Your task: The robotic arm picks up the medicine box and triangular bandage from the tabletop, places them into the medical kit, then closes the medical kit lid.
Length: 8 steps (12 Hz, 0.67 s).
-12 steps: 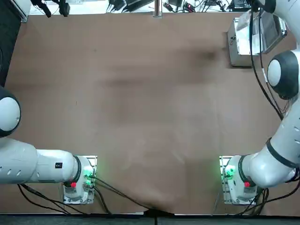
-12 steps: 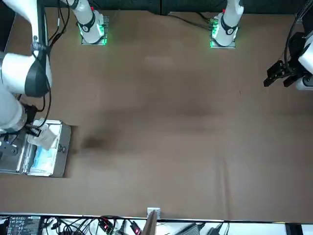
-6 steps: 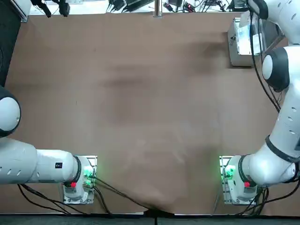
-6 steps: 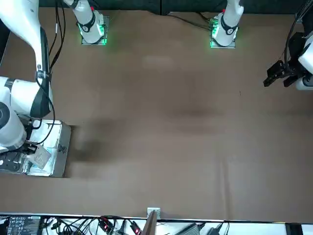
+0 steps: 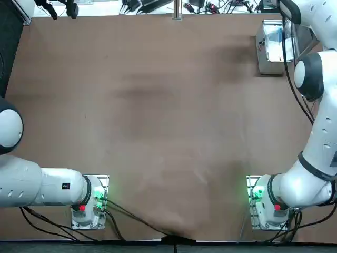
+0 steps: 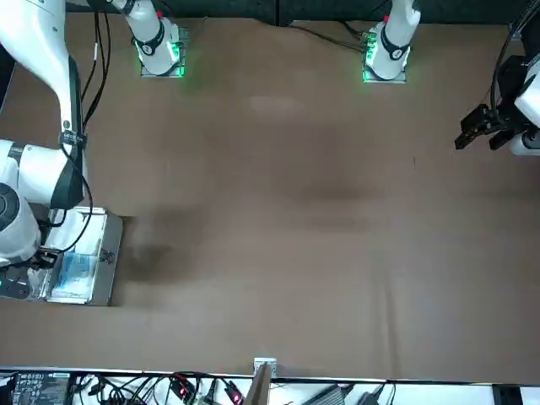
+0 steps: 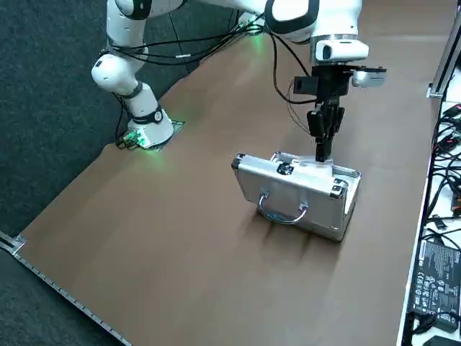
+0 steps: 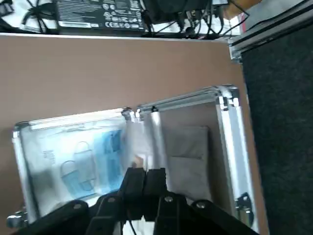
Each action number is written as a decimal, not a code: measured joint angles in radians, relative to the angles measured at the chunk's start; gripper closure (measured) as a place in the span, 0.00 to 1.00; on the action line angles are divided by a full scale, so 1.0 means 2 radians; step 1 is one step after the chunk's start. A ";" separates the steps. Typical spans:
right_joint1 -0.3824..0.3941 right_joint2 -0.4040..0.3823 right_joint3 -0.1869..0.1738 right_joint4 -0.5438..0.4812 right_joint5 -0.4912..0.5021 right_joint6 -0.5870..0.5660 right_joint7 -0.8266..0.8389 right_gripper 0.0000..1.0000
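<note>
Now has eased slightly toward the worktop's point(image 5: 158, 132) right edge since the earlier front view, with the right gripper point(image 8: 145, 172) over the open case point(image 7: 292, 191). Holds fingers close together, apparently pinching the white packet point(image 7: 313, 166) above the case, near the worktop's far right corner. Keeps the lid point(image 8: 195, 147) folded back.

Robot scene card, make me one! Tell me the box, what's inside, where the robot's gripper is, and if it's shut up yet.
Case: silver case, on the brown table
Inside: blue face masks in clear wrapping
Lid: open, with a grey pocket inside
Right gripper: down at the open case
Handle: curved metal handle on the case's outside
Job: not finished, because the case isn't closed
</note>
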 joint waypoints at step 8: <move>-0.018 0.015 0.000 0.000 -0.012 -0.002 -0.002 0.99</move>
